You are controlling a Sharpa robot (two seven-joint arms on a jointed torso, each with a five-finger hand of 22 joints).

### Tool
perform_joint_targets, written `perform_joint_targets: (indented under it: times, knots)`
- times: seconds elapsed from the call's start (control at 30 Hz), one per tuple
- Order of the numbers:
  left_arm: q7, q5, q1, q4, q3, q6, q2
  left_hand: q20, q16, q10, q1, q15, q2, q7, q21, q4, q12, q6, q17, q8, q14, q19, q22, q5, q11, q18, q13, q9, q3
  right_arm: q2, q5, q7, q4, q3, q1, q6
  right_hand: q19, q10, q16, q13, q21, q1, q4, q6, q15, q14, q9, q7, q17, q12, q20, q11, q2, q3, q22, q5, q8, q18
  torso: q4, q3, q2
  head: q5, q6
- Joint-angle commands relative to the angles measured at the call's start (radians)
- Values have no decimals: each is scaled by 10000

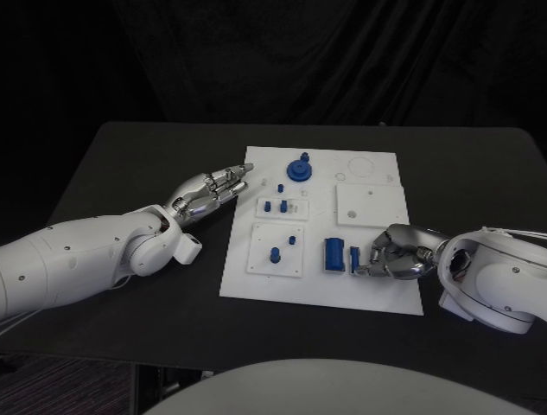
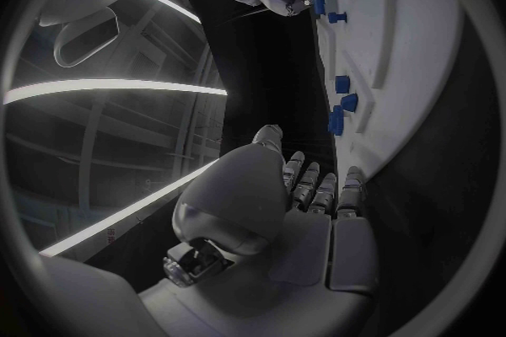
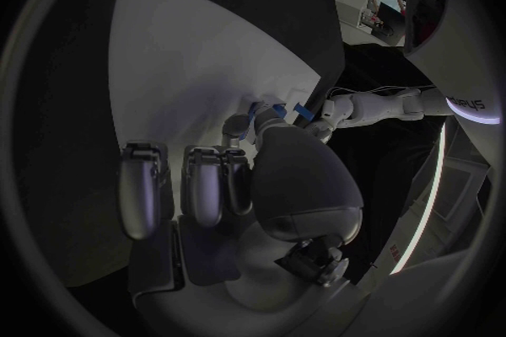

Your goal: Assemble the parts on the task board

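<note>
The white task board (image 1: 385, 290) lies mid-table. On it are a round blue part (image 1: 301, 169) at the far end, several small blue pegs (image 1: 275, 254) in its left plates, and a larger blue block (image 1: 334, 252). My right hand (image 1: 397, 251) is curled over the board's near right side and is closed just beside a narrow blue part (image 1: 354, 259) next to the block; the right wrist view shows a blue tip (image 3: 278, 109) beyond its fingers (image 3: 240, 128). My left hand (image 1: 211, 190) lies with its fingers stretched out at the board's left edge, holding nothing.
A square white plate (image 1: 368, 204) with a small hole sits on the board's right half, beyond my right hand. A round recess (image 1: 362, 164) marks the far right corner. In the left wrist view the board (image 2: 411, 34) runs ahead of my left hand (image 2: 295, 202).
</note>
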Motion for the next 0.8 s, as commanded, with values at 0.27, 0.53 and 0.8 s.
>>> perform_joint_targets:
  times: [0.27, 0.53, 0.8]
  knots:
    - [1071, -4, -32, 171, 4, -465, -161, -172, -35, 214, -176, -198, -178, 55, 57, 297, 477, 441, -7, 85, -1, 39, -1, -296, -155, 90, 64, 39, -162, -468, 30, 2114, 224, 4, -18, -2248, 856, 1040, 111, 2634, 307, -1929, 578, 585, -60, 980, 299, -96, 2343, 26, -60, -173, -575, -1323, 2493, -972, 425, -52, -6, -2, -3, 2, 1]
    - [1489, -4, -28, 758, 6, -1372, -503, -497, -37, 353, -584, -454, -266, -86, -172, 311, 782, 720, -8, 127, -4, -242, -190, -789, -365, 30, 84, 42, -534, -874, 1908, 5037, 26, 7, 364, -5324, 692, 1040, -42, 2634, 22, -3745, 571, 294, -69, 891, 147, -75, 1932, 26, -77, -154, -132, -1733, 2385, -966, -82, 28, -7, 2, -2, -81, 1]
    - [1417, -3, 123, 1469, 7, -1983, -909, -510, -37, -113, -999, -388, -934, -786, -211, 306, 125, -198, -8, -282, -4, -287, -226, -1574, -806, -49, -6, -61, -1068, -729, 4446, 7744, -647, 5, 628, -6561, -4756, -3888, -7472, -1937, -9490, -3421, 218, -1346, 1095, -3340, -1825, 951, -7327, -6305, 887, 913, 1018, -2559, -1710, -908, -2712, 1417, -70, 18, -84, 91, 1]
